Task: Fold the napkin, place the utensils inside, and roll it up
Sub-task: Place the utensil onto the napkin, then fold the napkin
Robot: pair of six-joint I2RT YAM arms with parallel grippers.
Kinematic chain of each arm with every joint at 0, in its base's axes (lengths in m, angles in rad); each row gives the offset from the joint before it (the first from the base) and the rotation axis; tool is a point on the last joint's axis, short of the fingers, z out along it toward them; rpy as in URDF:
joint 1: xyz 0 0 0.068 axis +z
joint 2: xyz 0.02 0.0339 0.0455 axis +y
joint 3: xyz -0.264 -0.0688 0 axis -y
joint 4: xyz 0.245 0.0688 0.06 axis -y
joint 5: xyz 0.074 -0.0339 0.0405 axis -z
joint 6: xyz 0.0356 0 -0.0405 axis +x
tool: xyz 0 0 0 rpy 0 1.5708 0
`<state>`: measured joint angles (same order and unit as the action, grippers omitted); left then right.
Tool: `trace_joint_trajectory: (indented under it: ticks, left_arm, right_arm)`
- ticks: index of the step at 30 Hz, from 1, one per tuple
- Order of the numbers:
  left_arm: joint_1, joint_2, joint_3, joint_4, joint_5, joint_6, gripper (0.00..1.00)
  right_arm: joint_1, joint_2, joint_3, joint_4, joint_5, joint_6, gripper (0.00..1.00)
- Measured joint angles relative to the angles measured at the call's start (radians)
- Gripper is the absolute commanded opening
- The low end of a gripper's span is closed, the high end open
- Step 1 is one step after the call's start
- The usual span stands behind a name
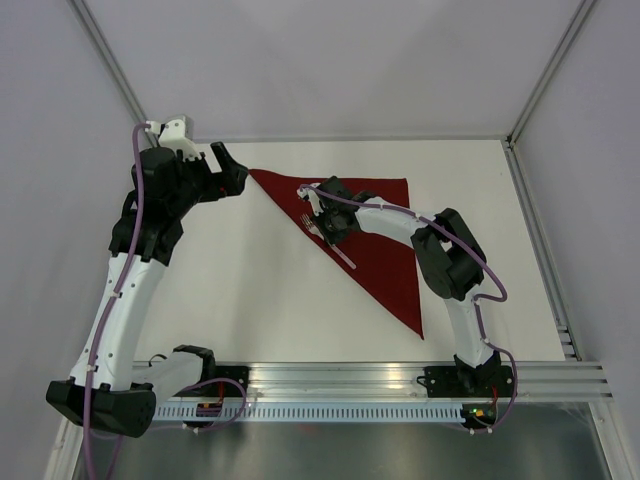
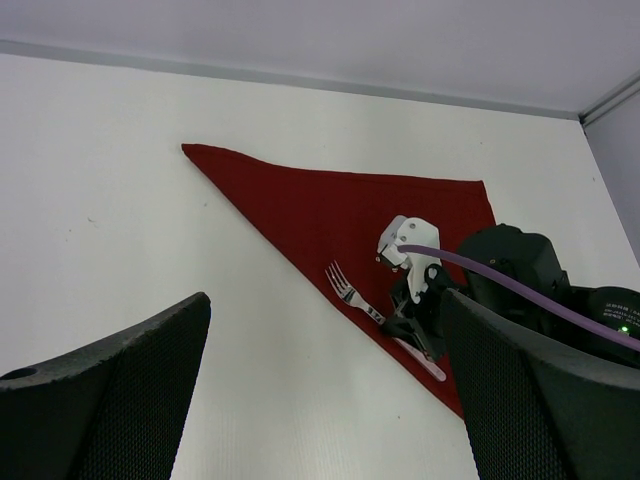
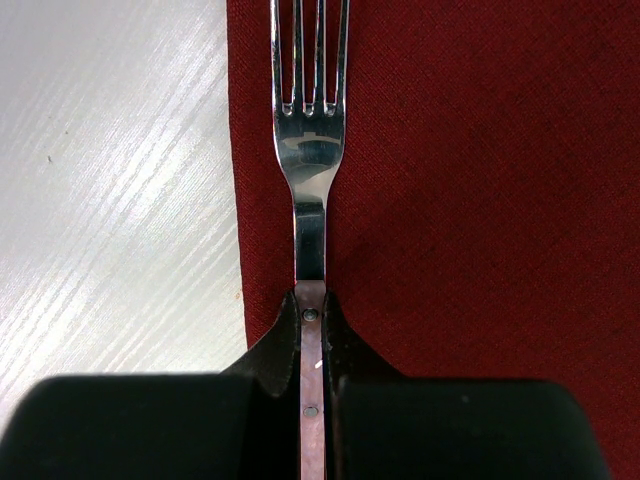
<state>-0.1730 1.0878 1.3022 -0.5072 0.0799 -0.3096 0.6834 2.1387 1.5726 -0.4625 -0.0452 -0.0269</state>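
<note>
**Top view, read from the near edge outward.** The table (image 1: 260, 310) carries the napkin (image 1: 378, 235), folded into a maroon triangle whose sharp tip points to 5 o'clock. Its long folded edge runs from that tip toward 11 o'clock, and its far side lies parallel to the back wall (image 1: 330, 70). The fork (image 1: 346, 258) lies just inside the folded edge and along it, handle toward 5 o'clock and tines toward 11 o'clock. The right gripper (image 1: 328, 226) is clamped tight on the fork's handle, just behind the neck. Its wrist view shows the handle pinched from both sides, the tines over the cloth, and bare table just to 9 o'clock of them. Whether the fork already rests on the cloth cannot be told. Farther out, at 11 o'clock, the left gripper (image 1: 228, 168) hangs just beside the napkin's far-left corner, jaws spread wide and holding nothing. The step in hand, by judgement, is laying the fork inside the fold. To do it well, lower the fork until it rests fully on the cloth, parallel to the folded edge and off the bare table. Then part the jaws without dragging the handle, since thin cloth is likely to bunch under a sideways pull. No second utensil is visible, and rolling is not yet begun.
</note>
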Motion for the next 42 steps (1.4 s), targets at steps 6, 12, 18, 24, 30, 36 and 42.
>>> trace_joint_trajectory:
  ticks: [6,12,18,24,30,36,42]
  left_arm:
    - [0.000,0.000,0.000,0.000,0.000,0.000,1.00]
    - [0.000,0.000,0.000,0.000,-0.002,0.000,1.00]
    - [0.000,0.000,0.000,0.000,-0.027,0.000,1.00]
    - [0.000,-0.001,0.000,0.002,-0.028,0.000,1.00]
    - [-0.003,-0.028,-0.057,0.104,0.027,0.001,0.99]
    - [-0.289,-0.077,-0.265,0.331,-0.092,0.093,0.99]
    - [-0.673,-0.057,-0.546,0.646,-0.240,0.271,0.99]
  right_arm:
    - [0.000,0.000,0.000,0.000,0.000,0.000,0.02]
    - [0.000,0.000,0.000,0.000,-0.002,-0.002,0.26]
    - [0.000,0.000,0.000,-0.002,0.000,-0.005,0.46]
    - [0.000,-0.008,0.007,-0.034,-0.003,-0.003,0.57]
    - [-0.016,-0.091,0.057,-0.085,-0.010,0.011,0.60]
    - [-0.229,-0.268,0.111,-0.092,-0.084,0.051,0.59]
    - [-0.604,-0.414,0.104,-0.084,-0.134,0.086,0.59]
